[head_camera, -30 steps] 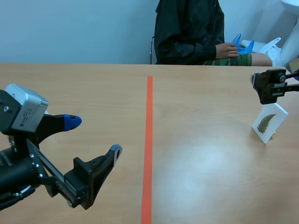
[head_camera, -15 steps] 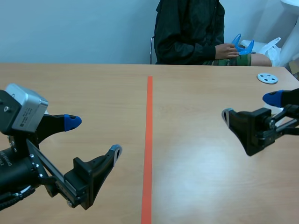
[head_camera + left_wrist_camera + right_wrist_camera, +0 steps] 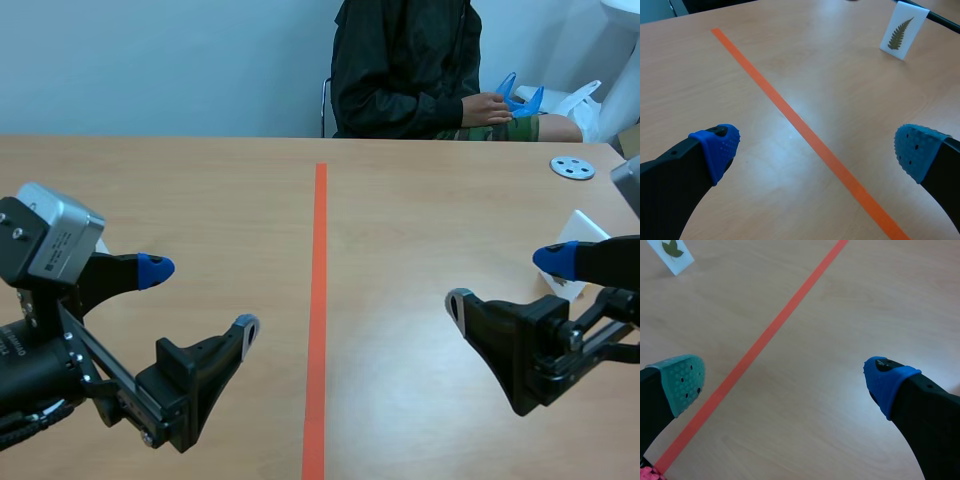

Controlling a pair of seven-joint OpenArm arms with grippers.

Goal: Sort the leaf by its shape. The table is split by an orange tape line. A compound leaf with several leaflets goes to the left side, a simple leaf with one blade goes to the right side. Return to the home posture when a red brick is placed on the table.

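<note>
The right gripper [image 3: 507, 280] stands wide open with nothing between its pads, low over the table [image 3: 400, 200] at about four o'clock from the table's middle. A second ago it was up at two o'clock, right over the fern card [image 3: 585, 228]; it has since drawn back and down toward the robot, leaving that card standing alone. The fern card now sits just beyond the gripper at its one o'clock, partly hidden by the blue pad [image 3: 553, 260], on the right of the orange tape line [image 3: 319, 300]. The left gripper [image 3: 200, 296], equally wide open and empty at eight o'clock, has hardly stirred. From the right wrist, a lobed-leaf card [image 3: 674, 254] shows far off at that gripper's ten o'clock, across the tape line on the left half. Its leaf looks like a single blade, though it is small. By the task, a many-leaflet fern belongs left and a single blade right, so both cards seem to stand on the wrong halves, or wait unsorted. No red brick is in sight, yet both arms look parked. For moving, the wood between the grippers and along the tape line holds nothing in the way. The tight spot lies at two o'clock: the fern card stands where the scene view cuts off, so the table's right edge cannot be seen. A grey disc [image 3: 573, 167] lies beyond it near the far edge, and a person [image 3: 400, 60] sits at twelve to one o'clock behind that edge.
</note>
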